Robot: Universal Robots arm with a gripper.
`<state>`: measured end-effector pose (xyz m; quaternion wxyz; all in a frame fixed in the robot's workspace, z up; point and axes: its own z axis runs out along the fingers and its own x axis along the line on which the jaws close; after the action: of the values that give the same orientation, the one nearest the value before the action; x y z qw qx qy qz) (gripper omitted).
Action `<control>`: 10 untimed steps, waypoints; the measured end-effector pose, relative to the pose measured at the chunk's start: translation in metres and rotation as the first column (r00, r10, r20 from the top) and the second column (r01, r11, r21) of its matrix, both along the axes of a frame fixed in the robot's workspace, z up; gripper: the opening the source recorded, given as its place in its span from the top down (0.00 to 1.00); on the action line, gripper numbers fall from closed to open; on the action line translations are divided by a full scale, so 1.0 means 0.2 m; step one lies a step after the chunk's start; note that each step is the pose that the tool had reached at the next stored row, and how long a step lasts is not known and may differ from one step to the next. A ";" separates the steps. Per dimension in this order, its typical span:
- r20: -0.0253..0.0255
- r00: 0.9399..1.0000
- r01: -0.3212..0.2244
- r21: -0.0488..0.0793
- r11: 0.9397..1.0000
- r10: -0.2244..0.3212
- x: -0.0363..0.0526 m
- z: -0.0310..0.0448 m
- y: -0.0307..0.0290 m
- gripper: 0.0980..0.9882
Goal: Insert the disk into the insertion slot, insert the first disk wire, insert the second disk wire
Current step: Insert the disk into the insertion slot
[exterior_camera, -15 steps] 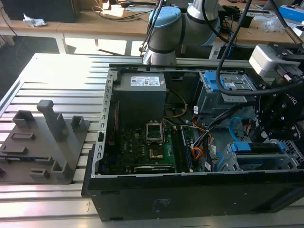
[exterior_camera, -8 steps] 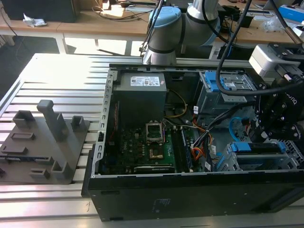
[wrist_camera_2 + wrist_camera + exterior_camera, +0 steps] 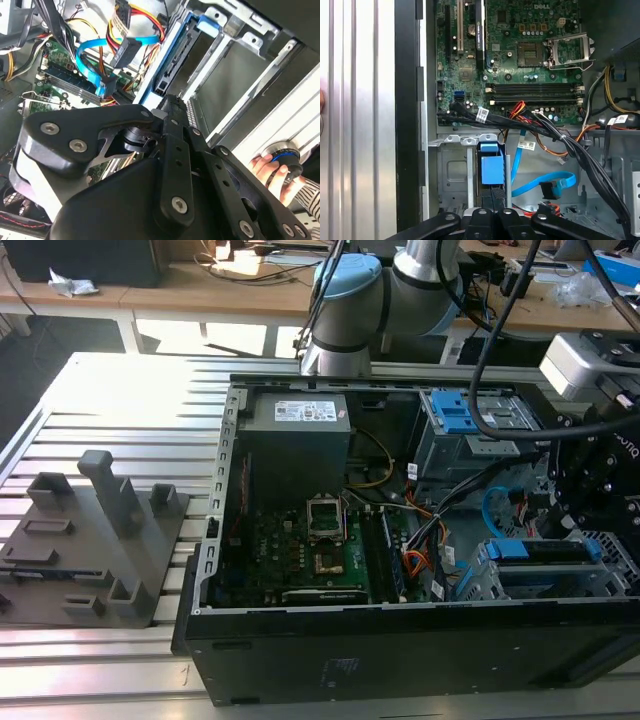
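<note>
As seen in the exterior view, computer case [image 3: 215, 540]: lay open on a ribbed metal table [image 3: 100, 410], with a grey fixture [image 3: 100, 540] well apart on the exterior view's left.
Disk, exterior view: the disk [image 3: 540, 552], known by its blue caddy, sat in the insertion slot [image 3: 485, 575] at the case's near corner on the exterior view's right.
Gripper, exterior view: the gripper [image 3: 580, 520], black, hung just above the disk.
Gripper, second wrist view: its fingers [image 3: 170, 150] looked pressed together with nothing between them, the tip close to the disk's blue-framed edge.
Wire, second wrist view: a blue wire [image 3: 92, 57] looped over the motherboard [image 3: 55, 90], beside the slot.
Hand, second wrist view: a person's hand [image 3: 272, 170] rested on a round knob outside the case.
Disk, first wrist view: edge-on and upright inside the perforated slot, directly ahead of the gripper's tip, touching or nearly so.
Wire, first wrist view: the blue wire's plug lay loose near the slot, apart from the disk.
Step, judged: seating the disk; neither wire looked plugged in.
Doing it well, judged: press straight along the slot's rails, keep the caddy square, and keep loose wires clear of the opening.
</note>
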<state>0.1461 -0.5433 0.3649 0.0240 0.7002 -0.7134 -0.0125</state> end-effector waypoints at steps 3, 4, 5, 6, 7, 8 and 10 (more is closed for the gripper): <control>-0.002 1.000 0.000 0.000 1.000 0.000 0.011 -0.022 0.001 0.99; -0.002 1.000 0.000 0.000 1.000 0.000 0.012 -0.037 0.001 0.99; -0.002 1.000 0.000 0.000 1.000 0.000 0.013 -0.054 0.001 0.99; -0.002 1.000 0.000 0.000 1.000 0.000 0.013 -0.064 0.001 0.99; -0.002 1.000 0.000 0.000 1.000 0.000 0.013 -0.069 0.001 0.99; -0.002 1.000 0.000 0.000 1.000 0.000 0.013 -0.079 0.001 0.99; -0.002 1.000 0.000 0.000 1.000 0.000 0.013 -0.094 0.001 0.99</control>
<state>0.1486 -0.5432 0.3460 0.0248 0.7002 -0.7134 -0.0133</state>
